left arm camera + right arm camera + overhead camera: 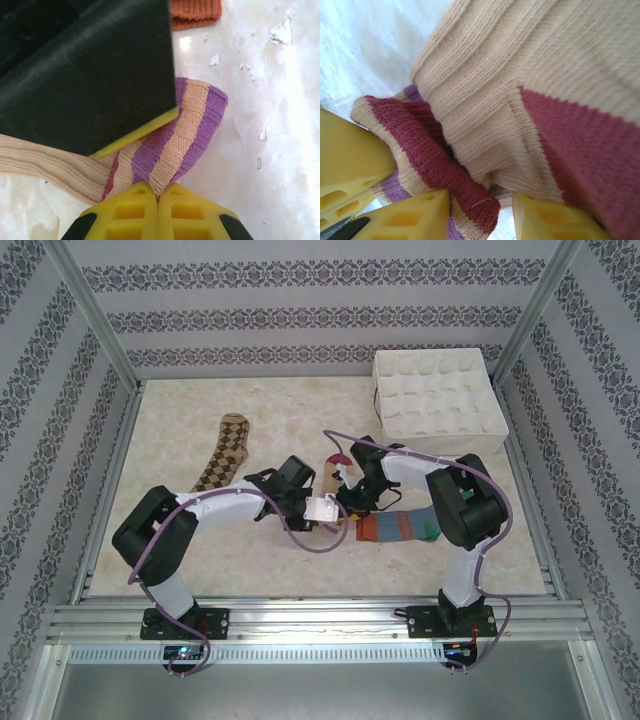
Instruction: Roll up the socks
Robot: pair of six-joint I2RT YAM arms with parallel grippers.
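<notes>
Since this peach sock (45, 160) is soft and floppy, the striped cuff (192, 127) is the handle: left gripper (157, 197) clamps it, right gripper (481, 201) I can't tell.

Your two arms reach inward and meet near table centre. The left gripper (330, 512) and right gripper (350, 495) sit close together at the peach sock (332, 477), whose dark red end points toward the back. Finger positions cannot be judged from above. The striped sock (398, 527) lies flat just right of them. The argyle sock (225, 452) lies apart, back left. A white compartment box (437, 392) stands at the table's (200, 410) back right corner.
</notes>
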